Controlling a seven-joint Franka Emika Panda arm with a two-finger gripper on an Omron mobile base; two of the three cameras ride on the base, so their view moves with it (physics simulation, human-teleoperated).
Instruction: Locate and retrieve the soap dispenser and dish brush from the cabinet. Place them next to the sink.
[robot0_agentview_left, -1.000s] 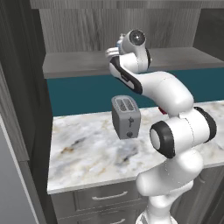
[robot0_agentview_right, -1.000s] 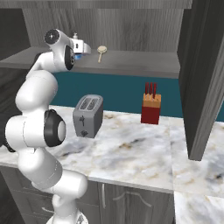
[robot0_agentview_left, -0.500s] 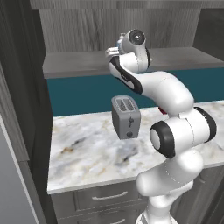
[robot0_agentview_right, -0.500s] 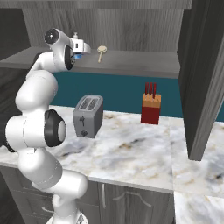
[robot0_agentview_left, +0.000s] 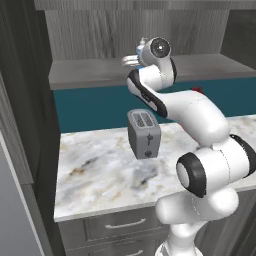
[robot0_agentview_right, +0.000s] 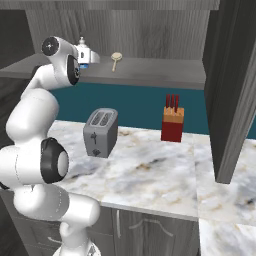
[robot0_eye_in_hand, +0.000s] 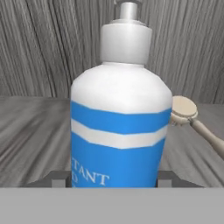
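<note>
Just above the cabinet (robot0_agentview_right: 150, 75) shelf board, at its left part as the right base view had it, the soap dispenser (robot0_eye_in_hand: 120, 127) stood upright between the two finger tips of the hand (robot0_eye_in_hand: 114, 178), which was closed partway against the bottle's lower sides; the grip looked made, and the bottle had just left the board. In the hand view the dark tips showed just at either flank of the blue body, low down near its base. The dish brush (robot0_agentview_right: 115, 59) lay on the same board a little to the right of the bottle and near it, round head away from the hand and handle running off toward the near right in the hand view. Below, on the marble worktop (robot0_agentview_left: 100, 170), the toaster (robot0_agentview_left: 144, 134) stood almost under the arm, and a red knife block (robot0_agentview_right: 172, 124) stood further right. The main risk seemed to be the low hold: a tall bottle pinched near its foot could tip or swivel between the fingers when lifted. A careless withdrawal might also sweep the brush off the shelf, or bring the bottle down onto the toaster during the descent.
</note>
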